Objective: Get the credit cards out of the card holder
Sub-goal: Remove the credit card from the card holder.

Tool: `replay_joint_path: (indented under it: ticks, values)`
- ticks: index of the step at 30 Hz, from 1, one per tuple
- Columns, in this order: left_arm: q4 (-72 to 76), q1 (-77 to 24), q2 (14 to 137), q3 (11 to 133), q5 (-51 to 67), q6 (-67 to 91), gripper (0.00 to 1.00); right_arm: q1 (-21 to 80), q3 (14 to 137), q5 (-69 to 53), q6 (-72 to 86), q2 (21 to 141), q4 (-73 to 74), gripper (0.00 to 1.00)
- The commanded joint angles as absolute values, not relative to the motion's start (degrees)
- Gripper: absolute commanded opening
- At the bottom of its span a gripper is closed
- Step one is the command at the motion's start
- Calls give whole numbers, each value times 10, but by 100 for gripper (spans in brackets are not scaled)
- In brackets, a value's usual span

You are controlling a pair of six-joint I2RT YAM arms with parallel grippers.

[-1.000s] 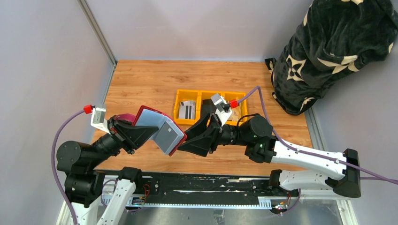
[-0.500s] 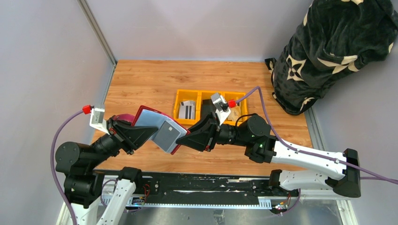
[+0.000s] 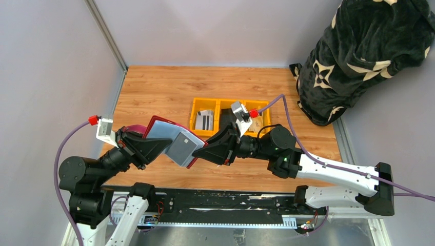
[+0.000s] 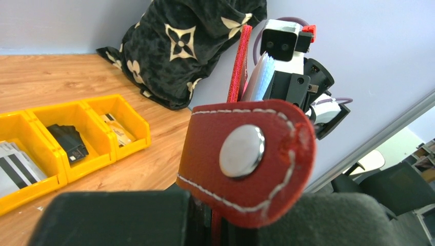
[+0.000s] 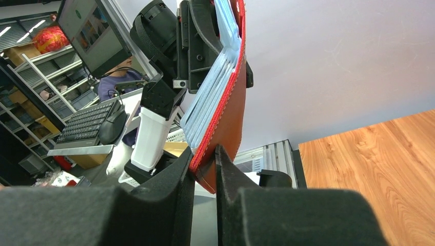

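Note:
The dark red card holder [image 3: 172, 134] hangs open above the table's front, its pale blue-grey sleeves facing up. My left gripper [image 3: 154, 146] is shut on its left side; in the left wrist view the snap tab [image 4: 246, 154] fills the space just above that gripper [image 4: 220, 220]. My right gripper [image 3: 203, 151] pinches the holder's right corner, and the right wrist view shows both fingers pressed on the red cover [image 5: 228, 118] at the jaws [image 5: 204, 159]. Striped white credit cards [image 3: 204, 121] lie in the bin's left compartment and tan ones [image 4: 117, 130] in its right. A grey card can be made out inside the top sleeve.
A yellow three-part bin [image 3: 218, 102] stands mid-table just behind the right wrist, with a black folded item [image 4: 69, 141] in its middle compartment. A black patterned blanket bundle [image 3: 364, 56] rises at the back right. Grey walls close in the left and back.
The right gripper stayed at the holder's right corner and its jaws narrowed onto the cover. The left arm shifted slightly with the holder still in its grip.

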State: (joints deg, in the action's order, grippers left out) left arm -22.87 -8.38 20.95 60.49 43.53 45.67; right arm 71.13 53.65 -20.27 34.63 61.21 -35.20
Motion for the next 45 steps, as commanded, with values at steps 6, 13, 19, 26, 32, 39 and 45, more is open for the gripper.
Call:
replay_joint_path:
  ticks: [6,13,19,26,32,39,45]
  values:
    - [-211,-83,213,617,441,450,0,731,561,-138,331,615,-329,21]
    - [-219,-83,207,619,444,425,0,735,571,-79,330,622,-287,27]
    - [-228,-83,204,619,446,405,0,737,573,-60,334,623,-279,43]
    - [-261,-83,192,612,416,332,16,744,590,-84,343,649,-301,27]
    - [-298,-83,177,622,354,247,46,753,630,19,306,647,-157,0]
    - [-250,-83,143,569,387,226,54,796,766,186,251,706,45,0]
    - [-255,-83,107,516,414,173,66,829,893,265,220,791,138,0]
